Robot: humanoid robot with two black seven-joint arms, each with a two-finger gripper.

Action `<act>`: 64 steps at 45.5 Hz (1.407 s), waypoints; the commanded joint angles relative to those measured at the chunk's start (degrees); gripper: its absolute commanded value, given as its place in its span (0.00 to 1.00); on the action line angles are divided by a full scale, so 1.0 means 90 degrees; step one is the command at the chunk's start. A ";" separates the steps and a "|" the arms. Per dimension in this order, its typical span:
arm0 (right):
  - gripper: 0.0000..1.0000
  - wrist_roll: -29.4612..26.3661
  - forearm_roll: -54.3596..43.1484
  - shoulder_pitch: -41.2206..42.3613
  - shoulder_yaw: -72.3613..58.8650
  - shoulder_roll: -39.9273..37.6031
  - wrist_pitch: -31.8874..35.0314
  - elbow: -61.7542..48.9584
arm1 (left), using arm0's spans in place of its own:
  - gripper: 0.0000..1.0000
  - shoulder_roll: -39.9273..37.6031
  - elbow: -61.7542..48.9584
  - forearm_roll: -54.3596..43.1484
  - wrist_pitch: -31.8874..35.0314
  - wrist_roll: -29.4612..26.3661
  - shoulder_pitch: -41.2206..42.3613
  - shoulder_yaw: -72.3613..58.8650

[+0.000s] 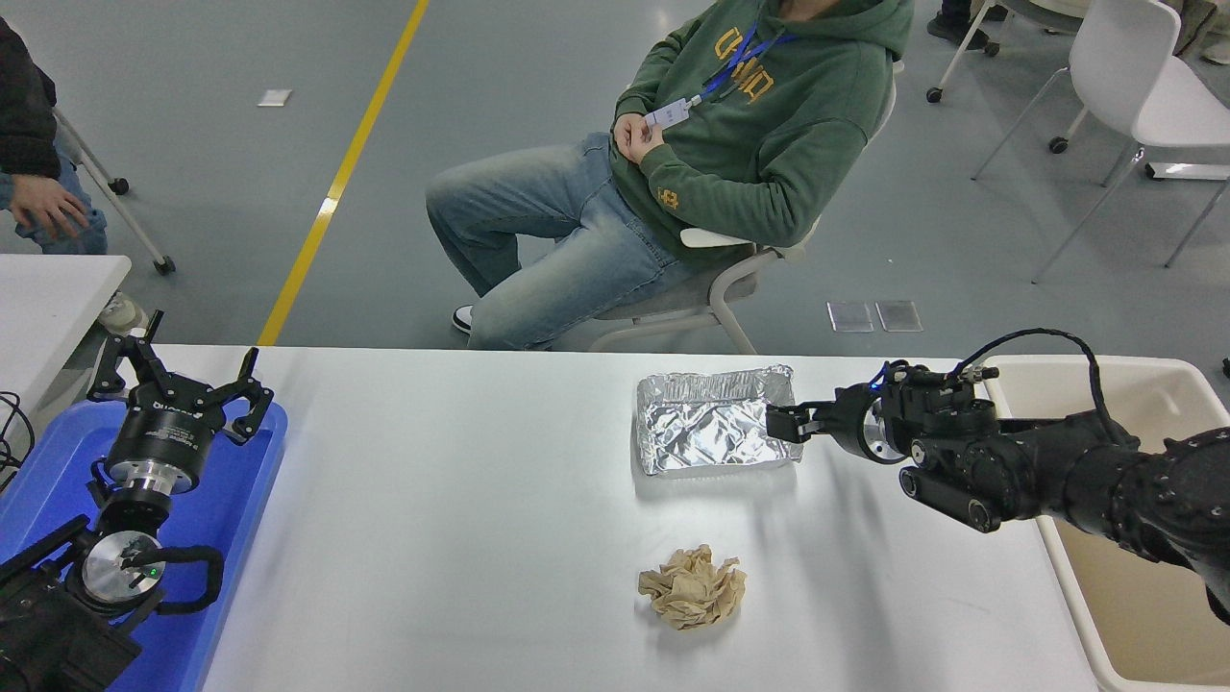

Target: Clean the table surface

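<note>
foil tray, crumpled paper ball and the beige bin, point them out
foil tray (706, 432): head view, on its creased floor
crumpled paper ball (692, 587): head view, on its middle
beige bin (1124, 577): head view, on its bare inner floor

Grey floor (500, 115) with a yellow line (341, 173), white chairs (1139, 82) on castors, smaller white table corner (48, 298)

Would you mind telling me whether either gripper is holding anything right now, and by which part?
The right gripper is at the right-hand rim of the foil tray, but a closed grip cannot be told. The left gripper, parked over the blue tray, holds nothing.
</note>
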 commanded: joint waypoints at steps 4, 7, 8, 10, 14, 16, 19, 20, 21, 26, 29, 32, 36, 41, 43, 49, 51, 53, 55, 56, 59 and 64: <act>0.95 -0.0003 0.0029 -0.0280 0.0016 0.0273 0.0000 -0.0477 | 1.00 0.0000 0.0000 -0.0001 0.0000 0.0000 0.0000 0.0000; 0.95 -0.0013 0.0039 -0.0290 0.0025 0.0302 0.0001 -0.0497 | 1.00 0.0000 0.0000 -0.0001 0.0000 0.0000 0.0000 0.0000; 0.95 -0.0013 0.0049 -0.0299 0.0025 0.0302 0.0001 -0.0497 | 1.00 0.0000 0.0000 -0.0001 0.0000 0.0000 0.0000 0.0000; 0.94 -0.0013 0.0078 -0.0309 0.0025 0.0302 0.0001 -0.0507 | 1.00 0.0000 0.0000 -0.0001 0.0000 0.0000 0.0000 0.0000; 0.90 -0.0013 0.0254 -0.0339 0.0025 0.0371 0.0010 -0.0507 | 1.00 0.0000 0.0000 -0.0001 0.0000 0.0000 0.0000 0.0000; 0.90 -0.0023 0.0312 -0.0348 0.0016 0.0390 0.0020 -0.0507 | 1.00 0.0000 0.0000 -0.0001 0.0000 0.0000 0.0000 0.0000; 0.87 -0.0032 0.0361 -0.0368 0.0016 0.0400 0.0010 -0.0507 | 1.00 0.0000 0.0000 -0.0001 0.0000 0.0000 0.0000 0.0000; 0.87 -0.0032 0.0361 -0.0387 0.0016 0.0419 0.0020 -0.0507 | 1.00 0.0000 0.0000 -0.0001 0.0000 0.0000 0.0000 0.0000; 0.86 -0.0032 0.0361 -0.0397 0.0006 0.0429 0.0020 -0.0507 | 1.00 0.0000 0.0000 -0.0001 0.0000 0.0000 0.0000 0.0000; 0.79 -0.0042 0.0361 -0.0436 -0.0013 0.0459 0.0020 -0.0526 | 1.00 0.0000 0.0000 -0.0001 0.0000 0.0000 0.0000 0.0000; 0.78 -0.0042 0.0361 -0.0436 -0.0004 0.0507 0.0020 -0.0555 | 1.00 0.0000 0.0000 -0.0001 0.0000 0.0000 0.0000 0.0000; 0.78 -0.0042 0.0361 -0.0446 -0.0004 0.0566 0.0010 -0.0721 | 1.00 0.0000 0.0000 -0.0001 0.0000 0.0000 0.0000 0.0000; 0.78 -0.0042 0.0361 -0.0543 -0.0033 0.0644 0.0020 -0.0936 | 1.00 0.0000 0.0000 -0.0001 0.0000 0.0000 0.0000 0.0000; 0.78 -0.0052 0.0361 -0.0583 -0.0033 0.0712 0.0020 -0.0995 | 1.00 0.0000 0.0000 -0.0001 0.0000 0.0000 0.0000 0.0000; 0.78 -0.0052 0.0361 -0.0563 -0.0033 0.0722 0.0020 -0.0995 | 1.00 0.0000 0.0000 -0.0001 0.0000 0.0000 0.0000 0.0000; 0.64 -0.0052 0.0361 -0.0563 -0.0043 0.0761 0.0049 -0.0995 | 1.00 0.0000 0.0000 -0.0001 0.0000 0.0000 0.0000 0.0000; 0.57 -0.0052 0.0361 -0.0563 -0.0043 0.0771 0.0098 -0.0995 | 1.00 0.0000 0.0000 -0.0001 0.0000 0.0000 0.0000 0.0000; 0.50 -0.0052 0.0361 -0.0583 -0.0033 0.0771 0.0157 -0.0985 | 1.00 0.0000 0.0000 -0.0001 0.0000 0.0000 0.0010 0.0000; 0.44 -0.0052 0.0371 -0.0583 -0.0043 0.0791 0.0186 -0.0995 | 1.00 0.0000 0.0000 -0.0001 0.0000 0.0000 0.0000 0.0000; 0.40 -0.0052 0.0361 -0.0563 -0.0043 0.0800 0.0205 -0.0995 | 1.00 0.0000 0.0000 -0.0001 0.0000 0.0000 0.0000 0.0000; 0.26 -0.0052 0.0371 -0.0554 -0.0043 0.0810 0.0274 -0.0995 | 1.00 0.0000 0.0000 -0.0001 0.0000 0.0000 0.0000 0.0000; 0.00 -0.0052 0.0371 -0.0495 -0.0023 0.0810 0.0410 -0.1005 | 1.00 0.0000 0.0000 -0.0001 0.0000 0.0000 0.0000 0.0000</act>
